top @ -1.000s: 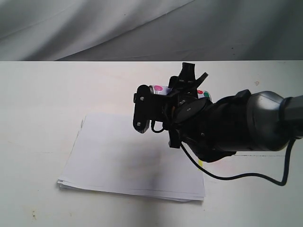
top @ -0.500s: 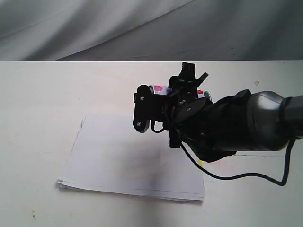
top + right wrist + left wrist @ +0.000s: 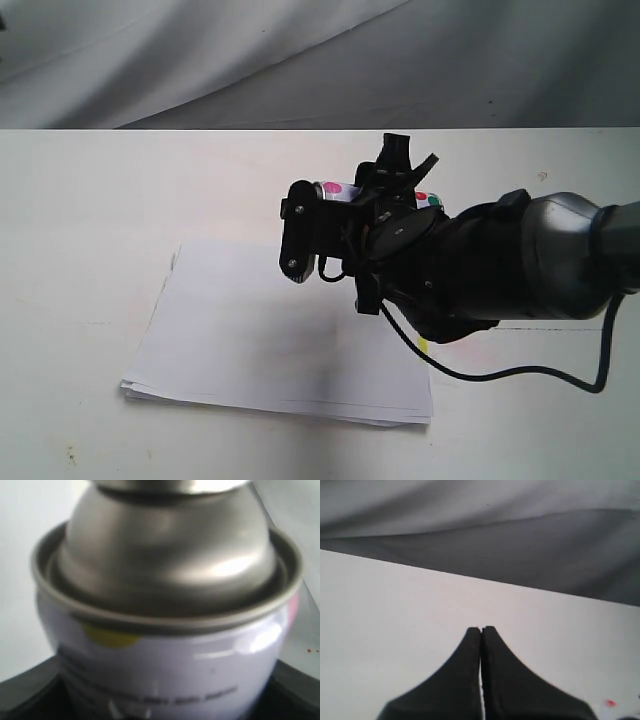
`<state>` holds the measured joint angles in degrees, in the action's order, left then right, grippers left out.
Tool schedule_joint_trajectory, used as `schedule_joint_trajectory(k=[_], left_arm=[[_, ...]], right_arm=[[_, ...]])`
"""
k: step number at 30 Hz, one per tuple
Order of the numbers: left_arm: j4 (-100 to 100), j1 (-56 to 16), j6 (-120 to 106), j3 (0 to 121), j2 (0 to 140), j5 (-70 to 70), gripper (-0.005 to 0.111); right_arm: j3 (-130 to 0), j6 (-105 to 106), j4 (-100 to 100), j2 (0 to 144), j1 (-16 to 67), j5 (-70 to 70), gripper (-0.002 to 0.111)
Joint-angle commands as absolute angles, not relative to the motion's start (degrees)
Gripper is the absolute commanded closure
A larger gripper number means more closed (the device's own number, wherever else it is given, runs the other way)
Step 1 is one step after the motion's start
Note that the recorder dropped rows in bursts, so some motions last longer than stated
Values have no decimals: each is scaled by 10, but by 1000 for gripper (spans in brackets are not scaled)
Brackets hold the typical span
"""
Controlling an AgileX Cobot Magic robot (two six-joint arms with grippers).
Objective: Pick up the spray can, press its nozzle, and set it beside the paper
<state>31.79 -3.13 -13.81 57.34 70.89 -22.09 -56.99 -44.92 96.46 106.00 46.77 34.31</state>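
Table (image 3: 90, 200) space lies bare along the left edge and across the whole far edge, where a grey cloth (image 3: 300, 60) hangs behind it; the front left corner is bare as well. The paper (image 3: 270, 330) sits as a flat stack toward the front edge, about the middle of the table, with a small yellow tab (image 3: 423, 344) at its right edge. The right arm comes in from the right edge and covers the stack's far right corner, and a black cable (image 3: 500, 375) droops from it over the table toward the front right. The right gripper (image 3: 352, 200) is clamped on the spray can (image 3: 338, 188), which shows beyond the paper's far edge, turned roughly along that edge, with coloured dots on its label. In the right wrist view the can (image 3: 170, 630) fills the frame, silver dome and rim up close, black fingers pressing either side of the label. The left gripper (image 3: 481, 630) has its tips pressed together with nothing between them, over bare table near the cloth.
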Motion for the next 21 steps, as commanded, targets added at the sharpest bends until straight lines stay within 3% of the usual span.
schedule_joint_trajectory(k=[1, 11, 21], left_arm=[[596, -7, -405, 658, 812, -383, 107], [732, 34, -595, 668, 956, -590, 107], [962, 34, -974, 506, 1009, -641, 107]], right_arm=[[-574, -451, 983, 1054, 469, 352, 108], [-574, -451, 983, 1054, 469, 352, 108], [-574, -451, 986, 1055, 469, 350, 108]])
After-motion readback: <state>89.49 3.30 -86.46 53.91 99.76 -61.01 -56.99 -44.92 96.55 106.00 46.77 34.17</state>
